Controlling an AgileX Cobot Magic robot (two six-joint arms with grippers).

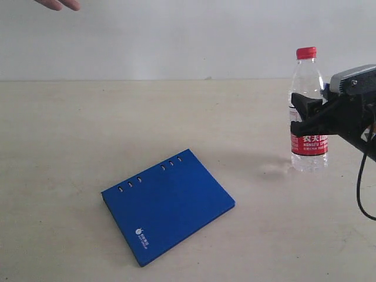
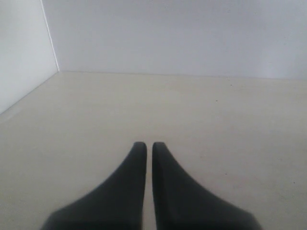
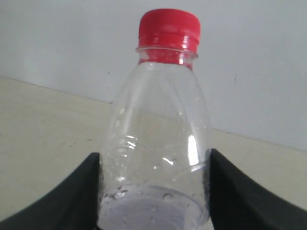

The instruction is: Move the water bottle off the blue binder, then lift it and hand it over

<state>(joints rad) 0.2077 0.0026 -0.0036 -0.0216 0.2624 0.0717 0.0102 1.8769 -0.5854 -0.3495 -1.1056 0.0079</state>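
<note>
The water bottle [image 1: 308,111] stands upright at the right of the exterior view, red cap up, well clear of the blue binder [image 1: 167,205]. My right gripper [image 1: 299,114] is closing on the bottle just above its red-and-white label. In the right wrist view the clear bottle [image 3: 158,143] fills the space between the two black fingers of the right gripper [image 3: 154,163], which are closing on both its sides. The bottle's base touches the table. The binder lies flat and bare in the middle foreground. My left gripper [image 2: 149,146] is shut on nothing above bare tabletop.
A person's hand [image 1: 59,4] shows at the top left edge of the exterior view. The beige table [image 1: 88,129] runs back to a white wall. A black cable [image 1: 361,182] hangs from the right arm.
</note>
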